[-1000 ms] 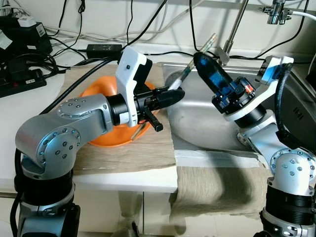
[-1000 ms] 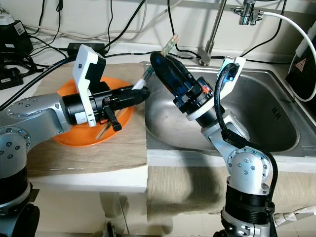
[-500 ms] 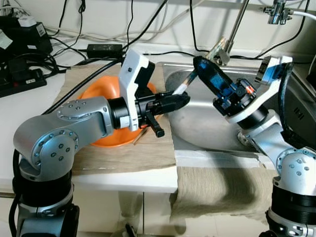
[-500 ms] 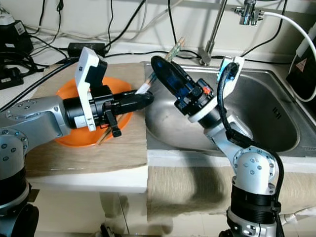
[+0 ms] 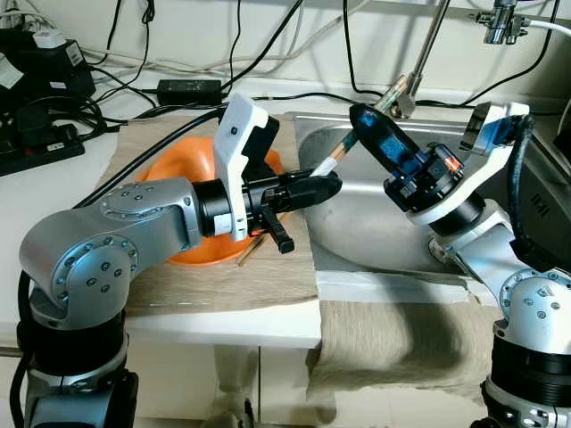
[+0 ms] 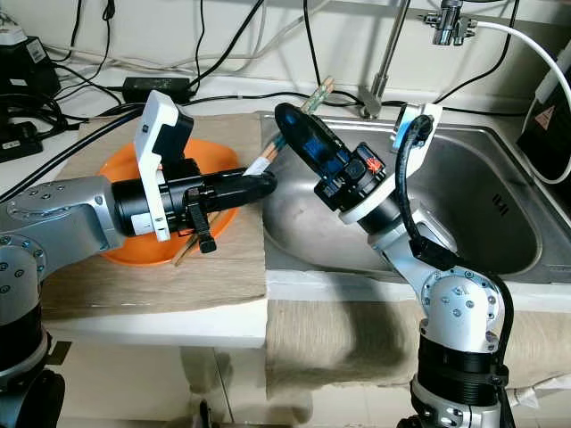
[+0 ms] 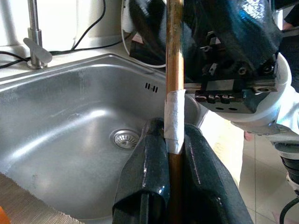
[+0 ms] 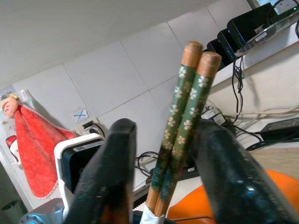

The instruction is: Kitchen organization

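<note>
My left gripper [image 5: 326,185] is shut on a pair of wooden chopsticks [image 5: 334,158] bound with white tape, holding them out over the left rim of the sink [image 5: 375,234]. The sticks slant up and away toward the tap. My right gripper [image 5: 368,121] is raised over the sink with its fingers open on either side of the sticks' green flowered ends [image 8: 184,112]. In the left wrist view the chopsticks [image 7: 174,56] stand pinched between the two black fingers [image 7: 149,158]. An orange bowl [image 5: 181,166] lies on the cloth behind my left forearm.
The lower end of the held chopsticks shows over the beige cloth [image 5: 223,276] by the bowl. The tap [image 5: 419,53] rises behind the sink. Power strips and cables [image 5: 45,107] crowd the back left counter. A second cloth [image 5: 401,330] hangs over the counter's front edge.
My left gripper still holds the chopsticks out over the left rim of the sink. Their far ends now sit between my right gripper's fingers.
</note>
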### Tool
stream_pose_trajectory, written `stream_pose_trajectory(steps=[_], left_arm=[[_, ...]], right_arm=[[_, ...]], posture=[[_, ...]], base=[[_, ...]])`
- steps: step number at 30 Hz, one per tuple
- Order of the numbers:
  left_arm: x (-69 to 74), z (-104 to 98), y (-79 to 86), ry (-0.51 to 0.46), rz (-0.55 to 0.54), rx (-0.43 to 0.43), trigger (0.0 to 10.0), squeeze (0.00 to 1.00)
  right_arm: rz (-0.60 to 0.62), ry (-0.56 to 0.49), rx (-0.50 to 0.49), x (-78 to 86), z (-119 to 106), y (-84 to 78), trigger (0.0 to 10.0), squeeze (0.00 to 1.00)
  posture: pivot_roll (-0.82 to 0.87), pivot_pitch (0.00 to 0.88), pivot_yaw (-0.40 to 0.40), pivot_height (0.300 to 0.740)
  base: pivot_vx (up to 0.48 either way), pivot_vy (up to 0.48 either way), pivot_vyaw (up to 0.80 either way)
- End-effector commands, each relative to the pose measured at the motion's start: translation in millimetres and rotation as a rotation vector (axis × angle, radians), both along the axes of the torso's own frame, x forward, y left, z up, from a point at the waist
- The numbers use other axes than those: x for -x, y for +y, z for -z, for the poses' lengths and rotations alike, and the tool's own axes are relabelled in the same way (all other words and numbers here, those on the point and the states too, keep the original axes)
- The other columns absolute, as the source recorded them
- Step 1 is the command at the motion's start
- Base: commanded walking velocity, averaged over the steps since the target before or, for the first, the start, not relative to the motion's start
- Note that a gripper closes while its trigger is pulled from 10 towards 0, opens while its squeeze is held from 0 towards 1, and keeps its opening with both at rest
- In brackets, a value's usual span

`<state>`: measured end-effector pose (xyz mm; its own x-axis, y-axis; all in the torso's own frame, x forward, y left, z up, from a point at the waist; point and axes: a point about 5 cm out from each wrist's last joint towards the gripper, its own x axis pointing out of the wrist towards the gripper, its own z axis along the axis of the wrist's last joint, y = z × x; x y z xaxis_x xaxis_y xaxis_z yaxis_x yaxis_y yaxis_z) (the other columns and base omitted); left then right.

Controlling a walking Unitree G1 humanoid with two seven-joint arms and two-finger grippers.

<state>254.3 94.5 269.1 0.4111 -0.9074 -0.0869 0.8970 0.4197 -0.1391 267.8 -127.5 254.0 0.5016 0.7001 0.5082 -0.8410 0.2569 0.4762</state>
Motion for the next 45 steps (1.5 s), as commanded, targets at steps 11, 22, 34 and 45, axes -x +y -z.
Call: stream_pose_trajectory(steps=[11, 22, 34, 45], left_arm=[[3.9, -1, -3.2, 0.000, 0.041, -0.001, 0.0, 0.00], [7.8, -2, -4.5, -0.006, 0.068, -0.005, 0.0, 0.00], [12.8, -6, -5.5, -0.027, 0.109, 0.001, 10.0, 1.00], [-5.3, -18, 5.5, -0.105, -0.065, 0.086, 10.0, 0.00]], right_arm=[[-0.008, -0.021, 0.006, 3.7, -3, -0.8, 0.0, 0.00], [-0.006, -0.028, 0.000, 3.6, -4, -1.5, 0.0, 0.00], [0.029, -0.034, -0.007, 1.2, -7, -8.3, 0.0, 0.00], [0.164, -0.100, 0.095, -7.5, -19, -46.6, 0.0, 0.00]], posture=[[-0.02, 0.000, -0.029, 0.740], [-0.02, 0.000, -0.028, 0.740], [-0.02, 0.000, -0.027, 0.740], [-0.02, 0.000, -0.030, 0.740]], base=[[0.000, 0.000, 0.00], [0.000, 0.000, 0.00], [0.000, 0.000, 0.00], [0.000, 0.000, 0.00]])
